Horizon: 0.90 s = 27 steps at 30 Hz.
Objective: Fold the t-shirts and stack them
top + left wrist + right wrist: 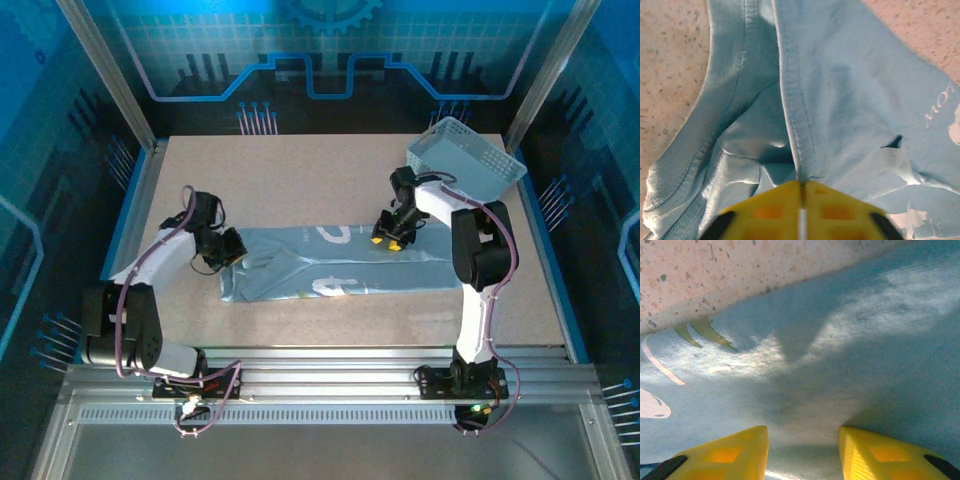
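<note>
Speckled table (300,170) under limp, light t-shirt (340,265): left fingers (770,210) nearly closed, empty above 9 o'clock end (795,125), right fingers (730,452) spread; probably best pinched along edges.

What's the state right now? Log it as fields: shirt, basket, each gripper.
t-shirt: lies as a long strip across the table, white print up
basket: far right corner, apart from the t-shirt
left gripper: nearly shut, empty, above the t-shirt's left end
right gripper: open, low over the t-shirt's far edge
</note>
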Tool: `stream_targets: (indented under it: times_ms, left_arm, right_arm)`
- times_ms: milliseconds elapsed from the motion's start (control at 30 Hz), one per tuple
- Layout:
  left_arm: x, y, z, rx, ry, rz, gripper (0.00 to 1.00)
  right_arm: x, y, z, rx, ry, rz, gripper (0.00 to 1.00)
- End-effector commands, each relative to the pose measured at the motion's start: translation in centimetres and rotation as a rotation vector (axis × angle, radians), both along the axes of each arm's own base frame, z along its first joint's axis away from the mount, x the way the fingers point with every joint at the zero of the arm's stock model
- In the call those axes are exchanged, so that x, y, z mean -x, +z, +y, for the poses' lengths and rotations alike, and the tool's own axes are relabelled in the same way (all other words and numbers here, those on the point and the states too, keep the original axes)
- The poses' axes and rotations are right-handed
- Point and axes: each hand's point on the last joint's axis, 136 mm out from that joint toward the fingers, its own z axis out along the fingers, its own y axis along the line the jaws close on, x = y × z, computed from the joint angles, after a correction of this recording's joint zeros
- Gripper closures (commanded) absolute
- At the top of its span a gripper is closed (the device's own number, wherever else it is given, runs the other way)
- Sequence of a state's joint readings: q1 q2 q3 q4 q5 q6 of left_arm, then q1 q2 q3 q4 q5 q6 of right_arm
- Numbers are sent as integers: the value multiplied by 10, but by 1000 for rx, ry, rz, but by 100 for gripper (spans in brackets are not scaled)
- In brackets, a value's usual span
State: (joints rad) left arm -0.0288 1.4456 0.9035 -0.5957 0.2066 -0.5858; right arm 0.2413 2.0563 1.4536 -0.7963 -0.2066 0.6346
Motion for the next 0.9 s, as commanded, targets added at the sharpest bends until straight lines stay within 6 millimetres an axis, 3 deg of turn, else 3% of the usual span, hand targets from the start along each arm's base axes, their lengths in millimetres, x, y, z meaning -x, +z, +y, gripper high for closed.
stream_targets:
  times_ms: [0,167,400,533,633,767,867]
  left_arm:
    - [16,-20,2,6,32,94,62]
    - [13,-11,1,14,31,-32,52]
    - [23,-17,-7,37,-21,-42,56]
    - [11,29,-29,27,-43,-148,58]
    - [-6,41,-57,39,-86,-170,56]
    - [-34,19,-83,-39,-174,-105,53]
    - [-53,2,-90,-105,-203,-59,53]
  right_arm:
    - [7,-11,-7,36,12,46,57]
    - [9,-9,-7,35,20,42,57]
    - [9,-10,-5,30,17,44,57]
    - [5,3,-5,50,36,-6,57]
    - [4,7,-1,50,48,-19,57]
    - [4,7,2,47,49,-20,57]
    - [2,15,7,37,59,-48,57]
